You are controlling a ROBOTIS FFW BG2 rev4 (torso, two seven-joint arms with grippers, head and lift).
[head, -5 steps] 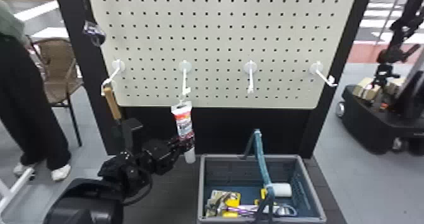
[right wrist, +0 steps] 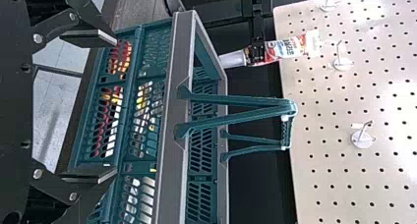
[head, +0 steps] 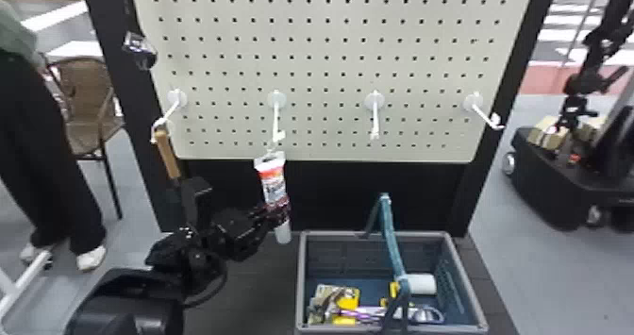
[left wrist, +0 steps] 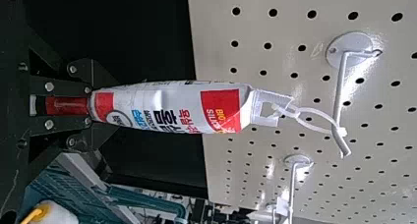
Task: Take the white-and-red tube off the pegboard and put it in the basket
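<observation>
Unmoved tube (head: 273, 184), lower part inside left gripper (head: 277, 212)

The tapered white-and-red tube (left wrist: 167, 106) looks smooth and plastic, with a soft sheen. The flat, cream, perforated pegboard (head: 321, 29) is smooth, with glossy highlights. The rectangular grey-rimmed basket (head: 330, 234) looks matt plastic, the narrow brown handle (head: 168, 154) wooden, and the black two-fingered left gripper (head: 278, 212) matt, with shiny, round metal screws (left wrist: 49, 86).
</observation>
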